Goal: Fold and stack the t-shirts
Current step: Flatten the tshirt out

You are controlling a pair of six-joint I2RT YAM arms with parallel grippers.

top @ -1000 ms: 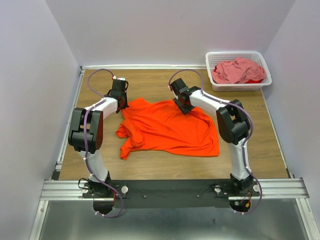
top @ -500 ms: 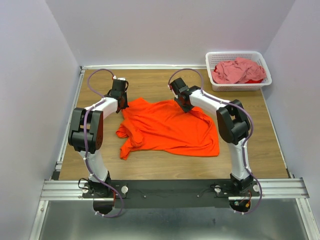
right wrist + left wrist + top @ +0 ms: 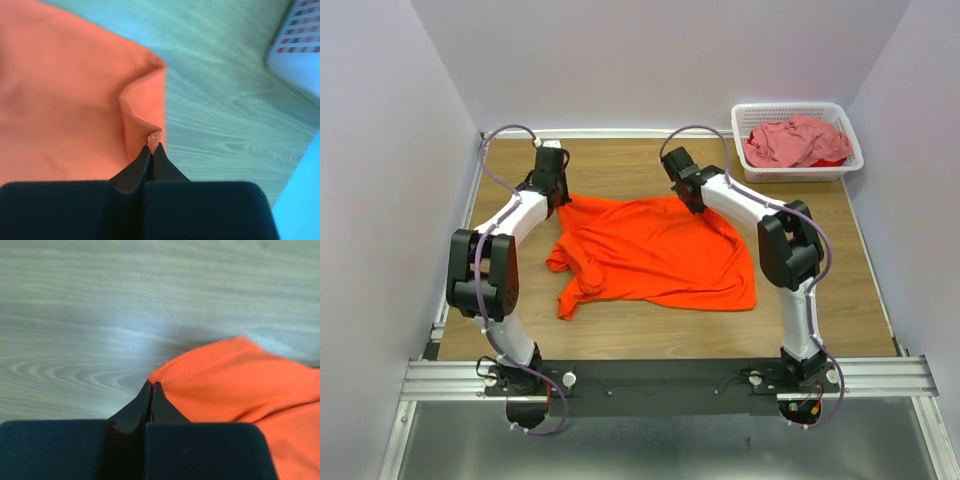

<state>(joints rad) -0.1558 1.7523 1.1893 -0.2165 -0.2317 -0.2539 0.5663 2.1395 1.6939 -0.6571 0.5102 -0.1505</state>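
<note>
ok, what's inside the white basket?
A crumpled pink t-shirt fills the white basket, with a bit of red cloth showing at its near right. Anything beneath them is covered.

Overhead view looks down on the table [image 3: 650, 160]; close wrist views share the orange t-shirt [image 3: 660, 250].

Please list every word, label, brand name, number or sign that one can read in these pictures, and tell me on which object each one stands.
None: no view shows any readable text. The orange t-shirt, the pink t-shirt, the white basket and the wooden table are plain, with no print, label, number or sign visible on them.
</note>
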